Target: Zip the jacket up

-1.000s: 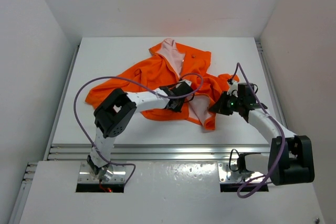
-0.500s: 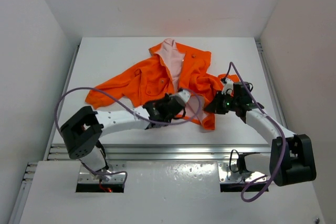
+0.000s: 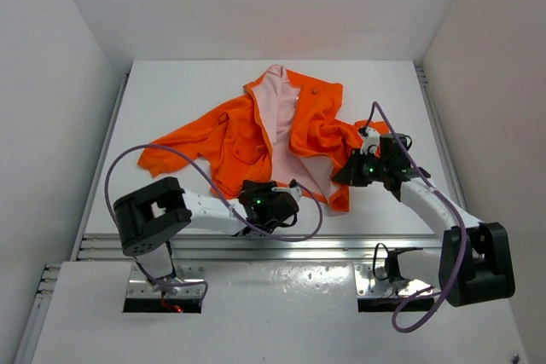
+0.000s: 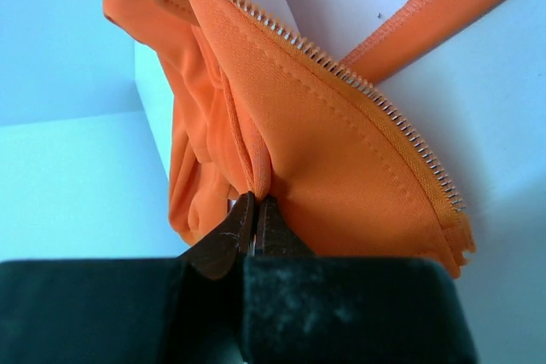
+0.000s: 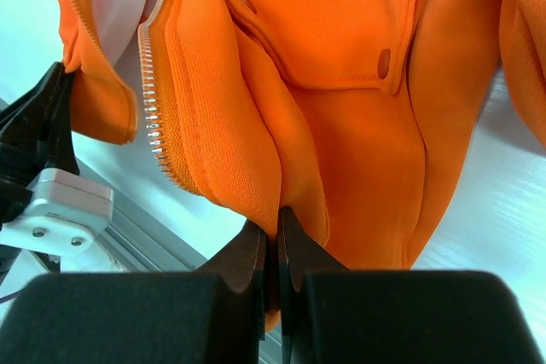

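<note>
The orange jacket point(image 3: 247, 130) lies spread open on the white table, pink lining point(image 3: 280, 112) showing down the middle. My left gripper point(image 3: 275, 198) is shut on a fold of the jacket's left front hem point(image 4: 256, 168); the metal zipper teeth point(image 4: 341, 66) run along the edge above it. My right gripper point(image 3: 345, 175) is shut on a fold of the right front panel point(image 5: 277, 193), with a flap pocket point(image 5: 341, 31) and zipper teeth point(image 5: 153, 108) in that view. The zipper slider is not visible.
The table's near edge is a grooved metal rail point(image 3: 281, 249). White walls close in the left, back and right sides. A purple cable point(image 3: 136, 159) loops over the left arm, another over the right arm point(image 3: 456, 228).
My left gripper has pulled the jacket's left front panel to the left, opening the jacket and baring more pink lining. The right gripper has hardly moved.
</note>
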